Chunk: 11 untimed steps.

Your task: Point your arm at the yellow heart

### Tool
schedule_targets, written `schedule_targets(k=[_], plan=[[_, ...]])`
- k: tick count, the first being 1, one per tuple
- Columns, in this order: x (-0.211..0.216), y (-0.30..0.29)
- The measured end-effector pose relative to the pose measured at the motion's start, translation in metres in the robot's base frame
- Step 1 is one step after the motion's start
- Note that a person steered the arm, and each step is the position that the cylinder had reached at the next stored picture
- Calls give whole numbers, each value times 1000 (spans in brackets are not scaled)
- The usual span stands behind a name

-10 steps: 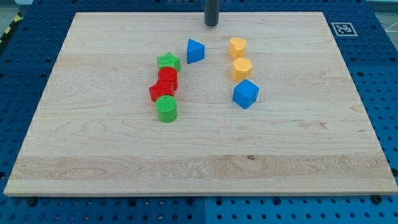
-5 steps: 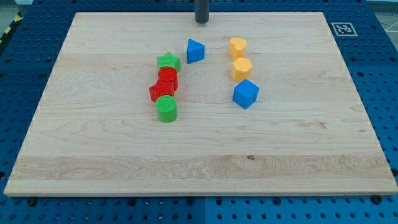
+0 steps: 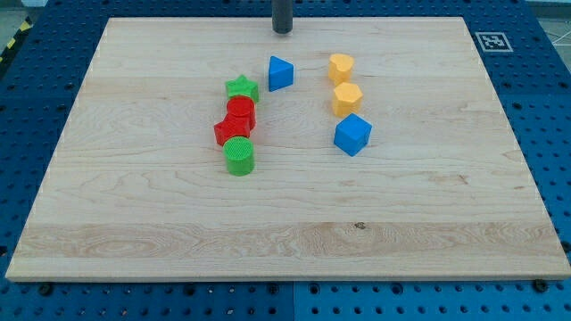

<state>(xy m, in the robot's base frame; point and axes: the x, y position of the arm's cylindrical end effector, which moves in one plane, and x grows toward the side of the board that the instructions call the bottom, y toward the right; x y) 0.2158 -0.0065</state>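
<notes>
Camera view: my tip (image 3: pixel 282 31) is resting at the top centre of the frame, on the far strip of the wooden board (image 3: pixel 125 223), just above the blue triangular block (image 3: pixel 280 72) and apart from it. The rig is carrying no fingers, only a straight rod, so no open or closed state applies.

The yellow heart (image 3: pixel 341 67) is sitting right of centre in the upper part of the frame, heading a short column with the yellow hexagonal block (image 3: pixel 346 97) and the blue cube (image 3: pixel 352 134) below it. The heart is lying down and to the right of my tip, well apart from it.

Left of centre, the green star (image 3: pixel 242 87), two red blocks (image 3: pixel 237 120) and the green cylinder (image 3: pixel 239 155) are standing packed together in a chain.

Judgement: reaching the heart is calling for a rightward and downward slide, and passing above the blue triangular block is keeping that block undisturbed.
</notes>
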Motion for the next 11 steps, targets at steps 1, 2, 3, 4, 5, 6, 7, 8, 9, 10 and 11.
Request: schedule_targets(k=[1,2,3,4,5,6,7,8,9,10,11], plan=[[0,4],[0,11],[0,12],[0,13],[0,28],[0,59],[5,66],[13,66],[24,66],[48,66],[61,66]])
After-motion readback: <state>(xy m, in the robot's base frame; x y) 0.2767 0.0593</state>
